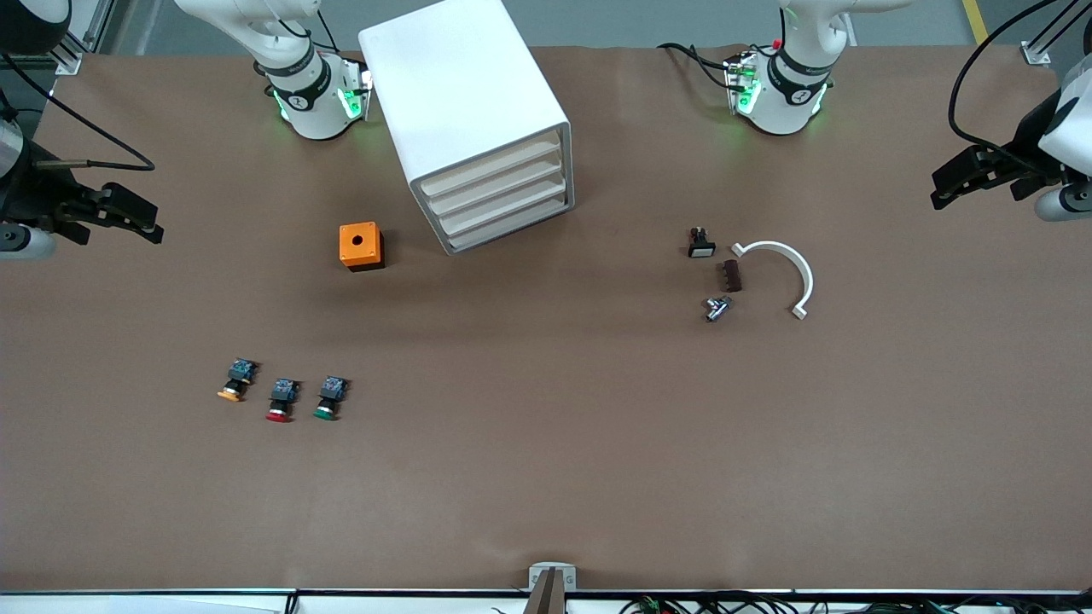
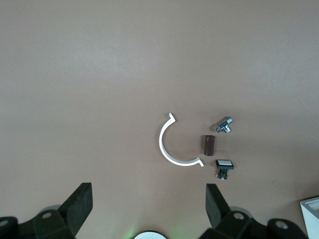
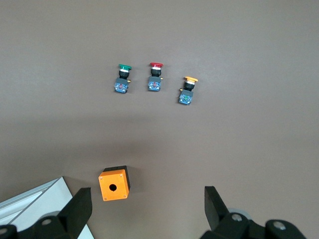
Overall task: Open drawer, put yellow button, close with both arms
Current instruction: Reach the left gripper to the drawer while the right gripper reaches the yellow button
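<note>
Black-fingered, your left gripper (image 1: 947, 189) and right gripper (image 1: 145, 223) wait spread apart over the brown table (image 1: 546, 477), the drawer (image 1: 490, 170) shut at twelve o'clock, the yellow button (image 1: 236, 380) at eight o'clock beside the red-capped button (image 1: 281, 400).

Brown bench (image 1: 546, 477) carries white cabinet (image 1: 461, 102), orange box (image 1: 361, 246), yellow button (image 1: 236, 380), red button (image 1: 281, 400), green button (image 1: 329, 397), white arc clip (image 1: 789, 271), small parts.

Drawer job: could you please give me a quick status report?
Left gripper and right gripper open, waiting high at the table's ends. Top drawer shut; yellow button untouched beside the red button. Nothing in the way.
</note>
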### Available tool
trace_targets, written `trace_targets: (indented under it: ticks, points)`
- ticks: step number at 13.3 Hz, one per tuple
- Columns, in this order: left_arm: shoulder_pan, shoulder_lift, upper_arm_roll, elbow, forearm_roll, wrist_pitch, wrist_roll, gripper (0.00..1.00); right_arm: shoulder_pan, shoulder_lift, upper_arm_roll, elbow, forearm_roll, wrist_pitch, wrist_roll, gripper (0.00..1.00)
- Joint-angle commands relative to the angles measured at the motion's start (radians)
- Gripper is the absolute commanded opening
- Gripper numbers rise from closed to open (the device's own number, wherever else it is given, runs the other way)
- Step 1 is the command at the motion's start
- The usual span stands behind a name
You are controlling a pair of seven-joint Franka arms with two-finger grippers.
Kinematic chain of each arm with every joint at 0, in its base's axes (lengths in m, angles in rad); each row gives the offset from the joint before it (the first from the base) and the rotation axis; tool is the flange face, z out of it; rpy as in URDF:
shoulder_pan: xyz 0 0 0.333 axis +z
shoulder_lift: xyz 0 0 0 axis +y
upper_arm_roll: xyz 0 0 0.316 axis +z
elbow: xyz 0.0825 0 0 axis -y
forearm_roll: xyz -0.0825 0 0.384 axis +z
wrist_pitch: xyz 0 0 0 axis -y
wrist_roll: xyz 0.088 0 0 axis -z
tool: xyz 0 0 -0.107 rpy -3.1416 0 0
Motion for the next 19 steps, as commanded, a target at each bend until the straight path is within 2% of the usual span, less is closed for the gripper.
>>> trace_targets:
  ticks: [1, 4, 9, 11, 12, 16, 19]
  points:
    - [0.006, 0.010, -0.006, 0.024, 0.016, -0.012, -0.007, 1.00, 0.001, -0.020, -0.004, -0.014, -0.017, 0.015, 0.013, 1.00]
    - [0.006, 0.015, -0.006, 0.026, 0.016, -0.012, 0.001, 1.00, 0.001, -0.019, -0.004, -0.017, -0.015, 0.027, 0.013, 1.00]
    - [-0.012, 0.122, -0.015, 0.026, 0.002, -0.006, -0.004, 1.00, 0.000, -0.016, -0.004, -0.017, -0.015, 0.058, 0.013, 1.00]
    - [-0.014, 0.172, -0.019, 0.019, -0.078, 0.057, -0.027, 1.00, -0.003, -0.014, -0.004, -0.017, -0.015, 0.067, 0.011, 1.00]
    - [-0.017, 0.200, -0.019, 0.024, -0.124, 0.069, -0.074, 1.00, -0.002, -0.014, -0.006, -0.017, -0.017, 0.069, 0.008, 1.00]
    - [-0.077, 0.306, -0.042, 0.026, -0.174, 0.126, -0.246, 1.00, -0.005, 0.007, -0.006, -0.016, -0.017, 0.110, 0.002, 1.00]
    - [-0.164, 0.402, -0.042, 0.071, -0.218, 0.126, -0.482, 1.00, -0.019, 0.046, -0.006, -0.016, -0.018, 0.136, 0.001, 1.00]
